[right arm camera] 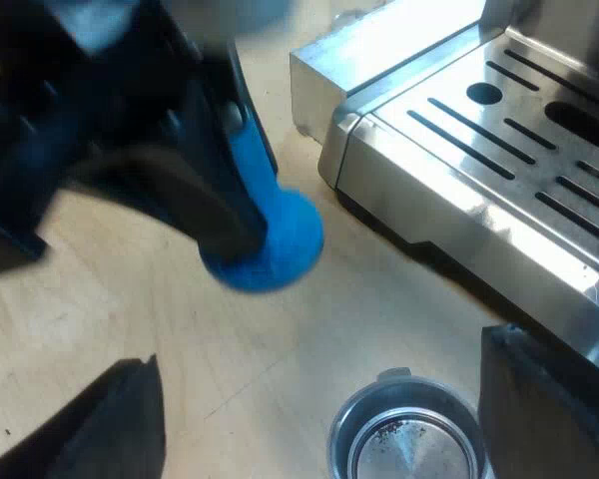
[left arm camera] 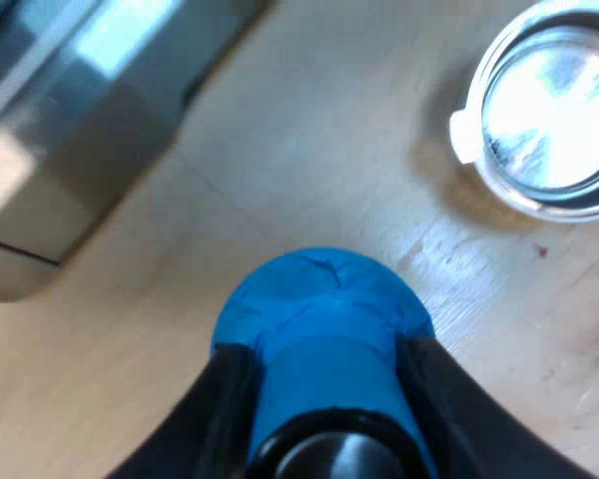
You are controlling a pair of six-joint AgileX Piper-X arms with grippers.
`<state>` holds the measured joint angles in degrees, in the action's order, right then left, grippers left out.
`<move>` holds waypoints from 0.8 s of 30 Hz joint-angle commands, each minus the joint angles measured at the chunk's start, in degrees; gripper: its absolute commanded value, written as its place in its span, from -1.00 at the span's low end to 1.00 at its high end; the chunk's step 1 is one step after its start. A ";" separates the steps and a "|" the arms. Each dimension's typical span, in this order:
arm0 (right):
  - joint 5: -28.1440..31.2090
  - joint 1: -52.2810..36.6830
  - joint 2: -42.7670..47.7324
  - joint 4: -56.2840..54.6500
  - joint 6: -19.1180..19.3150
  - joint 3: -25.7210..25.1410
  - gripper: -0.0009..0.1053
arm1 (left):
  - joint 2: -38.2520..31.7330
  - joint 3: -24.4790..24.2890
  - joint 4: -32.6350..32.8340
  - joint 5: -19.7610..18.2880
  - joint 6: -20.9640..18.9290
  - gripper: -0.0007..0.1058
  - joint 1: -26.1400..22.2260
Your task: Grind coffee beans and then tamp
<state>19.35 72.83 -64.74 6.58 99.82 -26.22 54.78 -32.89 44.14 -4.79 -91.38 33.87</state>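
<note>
Tamper [left arm camera: 319, 299], blue, clamped in left gripper [left arm camera: 327, 384], near metal holder [left arm camera: 549, 110].

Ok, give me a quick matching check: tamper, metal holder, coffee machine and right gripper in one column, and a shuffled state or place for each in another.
1 tamper
2 metal holder
3 coffee machine
4 right gripper

A open, fingers wide apart near the holder
B shiny steel, slotted on top
C blue, clamped in the left gripper
D sitting on the wooden table, cup facing up, a few dark specks inside

Pairs: 1-C, 2-D, 3-B, 4-A
</note>
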 commanded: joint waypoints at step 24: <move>-0.20 0.11 6.32 -6.14 0.68 -0.19 0.28 | -21.01 -0.23 11.67 -5.08 -1.80 -0.98 0.13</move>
<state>19.24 72.83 -59.48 1.11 99.82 -26.22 34.15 -32.89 56.06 -9.20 -92.61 33.87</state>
